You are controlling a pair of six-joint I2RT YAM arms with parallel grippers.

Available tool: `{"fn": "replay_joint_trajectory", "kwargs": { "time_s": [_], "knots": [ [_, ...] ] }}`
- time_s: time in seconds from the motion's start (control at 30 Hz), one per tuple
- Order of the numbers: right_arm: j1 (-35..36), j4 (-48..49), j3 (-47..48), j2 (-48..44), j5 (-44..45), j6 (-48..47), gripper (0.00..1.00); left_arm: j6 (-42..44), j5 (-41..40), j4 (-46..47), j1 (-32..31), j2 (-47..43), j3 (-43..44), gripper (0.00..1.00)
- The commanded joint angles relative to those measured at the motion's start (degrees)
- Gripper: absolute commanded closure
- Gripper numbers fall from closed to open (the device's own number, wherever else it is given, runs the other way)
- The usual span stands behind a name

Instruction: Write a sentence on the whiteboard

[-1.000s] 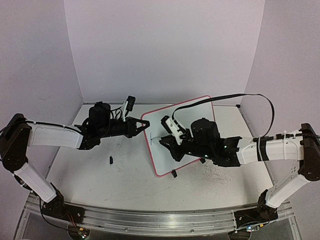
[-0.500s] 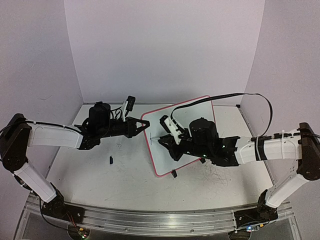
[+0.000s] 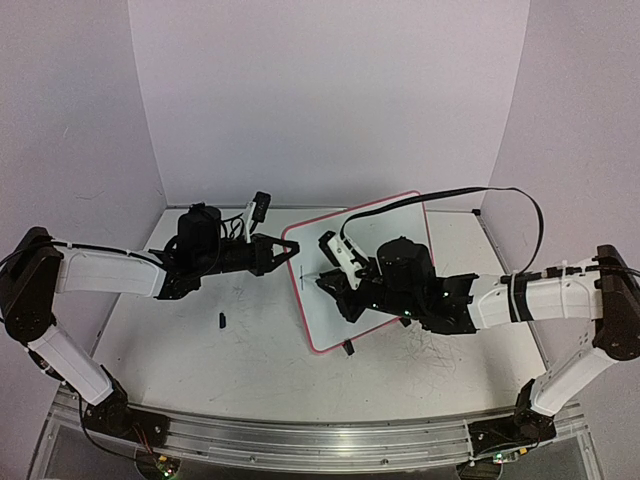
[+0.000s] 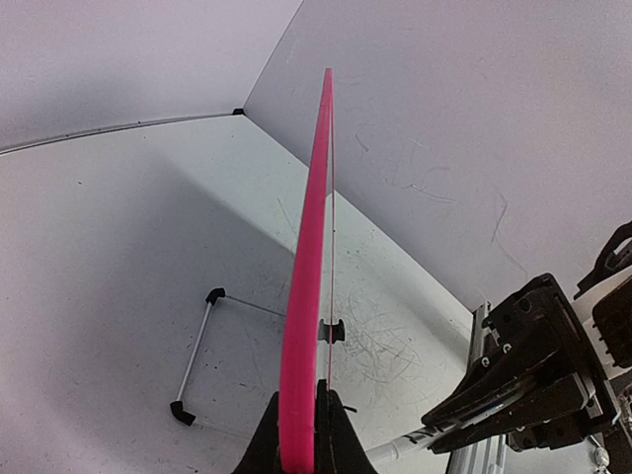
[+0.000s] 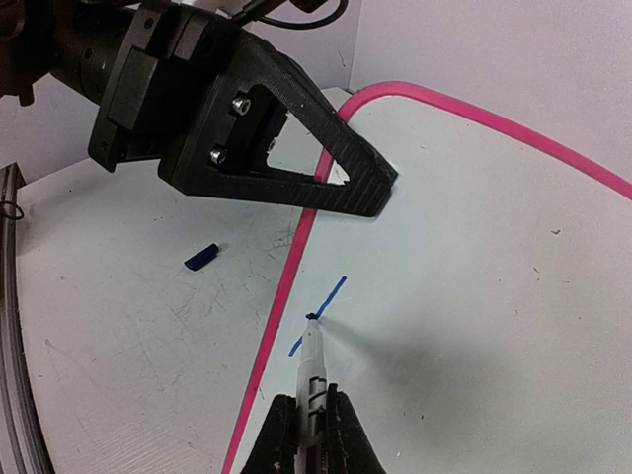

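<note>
Over the last second the right arm crept a little left across the whiteboard [image 3: 395, 222]; the board and left arm held.

Right claw [image 5: 308, 434] is pinching the marker [image 5: 313, 370], tip touching the face near the board's left rim. So far there's one short blue stroke [image 5: 318, 316]. My read is the sentence has barely started.

Left claw [image 3: 285, 255] is pressed together on the left rim, steadying the board.

The board sits mid-bench between the arms, propped on its feet, face tilted toward the right arm. Its long axis looks to run from the left claw toward the far right, though I'm not certain. The stroke slants diagonally, and the marker points at the left claw.
</note>
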Motion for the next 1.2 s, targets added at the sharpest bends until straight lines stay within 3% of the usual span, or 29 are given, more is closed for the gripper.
{"fn": "replay_joint_trajectory", "kwargs": {
  "time_s": [0.0, 1.0, 1.17],
  "knots": [
    [-0.01, 1.87, 1.38, 0.36, 3.03, 0.50, 1.00, 5.36, -3.07, -0.24, 0.44, -1.07, -0.94, 1.00],
    [-1.97, 1.79, -1.55, -2.60, 4.64, 1.82, 1.00, 5.42, -3.14, -0.51, 0.41, -1.16, -0.90, 1.00],
    [-1.94, 1.90, -1.35, -4.38, 1.01, 1.78, 1.00, 5.45, -3.15, -0.59, 0.45, -1.13, -0.88, 1.00]
  ]
}}
